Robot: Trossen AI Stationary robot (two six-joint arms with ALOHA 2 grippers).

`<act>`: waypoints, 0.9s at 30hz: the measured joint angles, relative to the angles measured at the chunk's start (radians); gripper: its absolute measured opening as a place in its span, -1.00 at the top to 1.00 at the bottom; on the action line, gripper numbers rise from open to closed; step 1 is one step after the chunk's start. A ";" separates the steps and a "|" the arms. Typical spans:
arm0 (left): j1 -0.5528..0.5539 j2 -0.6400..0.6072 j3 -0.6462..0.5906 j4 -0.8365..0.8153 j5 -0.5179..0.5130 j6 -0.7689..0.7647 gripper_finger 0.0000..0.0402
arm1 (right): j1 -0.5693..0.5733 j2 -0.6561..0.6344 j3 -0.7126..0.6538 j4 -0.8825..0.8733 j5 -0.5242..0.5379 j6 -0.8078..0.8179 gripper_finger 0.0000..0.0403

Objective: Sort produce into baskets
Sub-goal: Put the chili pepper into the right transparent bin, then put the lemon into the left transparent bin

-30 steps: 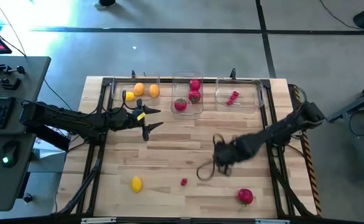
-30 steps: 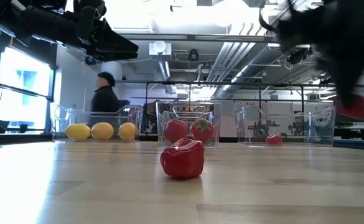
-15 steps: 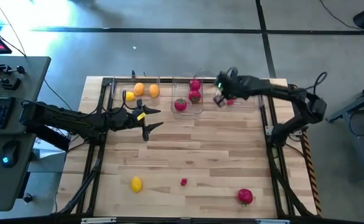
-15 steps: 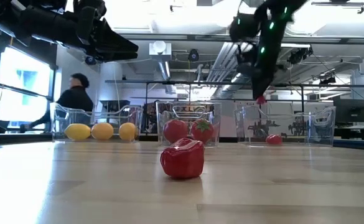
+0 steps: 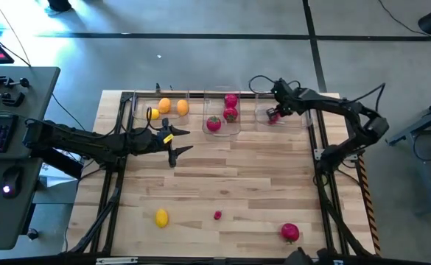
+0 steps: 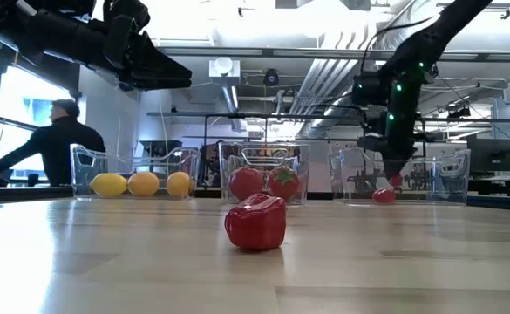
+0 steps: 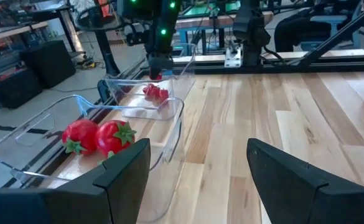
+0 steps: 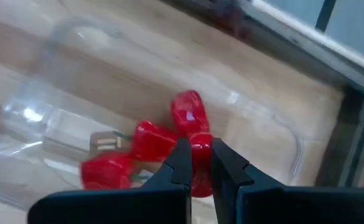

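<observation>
Right pincer over right bin, pressed on small red berry, low above other berries; likely held there for drop with its own kind. Left pincer spread, holding nothing, waiting in air near front of lemon bin. Lemons in left bin, tomatoes in middle bin. Loose on desk, near front edge: lemon, berry, tomato; still to sort, each well apart from bins.
</observation>
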 joint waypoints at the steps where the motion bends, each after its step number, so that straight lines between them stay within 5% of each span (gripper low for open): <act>1: 0.000 0.000 0.000 0.000 0.000 0.004 -0.26 | -0.011 0.000 -0.009 0.002 -0.009 0.010 0.94; 8: 0.000 0.000 0.000 0.000 0.000 0.008 -0.26 | -0.045 0.000 -0.048 -0.001 -0.021 0.032 0.79; 20: 0.000 0.000 0.000 -0.003 0.000 -0.005 -0.26 | -0.038 0.000 0.022 -0.088 -0.004 0.029 -0.16; 27: 0.000 0.000 0.000 -0.003 0.000 -0.005 -0.26 | 0.071 -0.077 0.065 -0.198 0.099 0.000 -0.15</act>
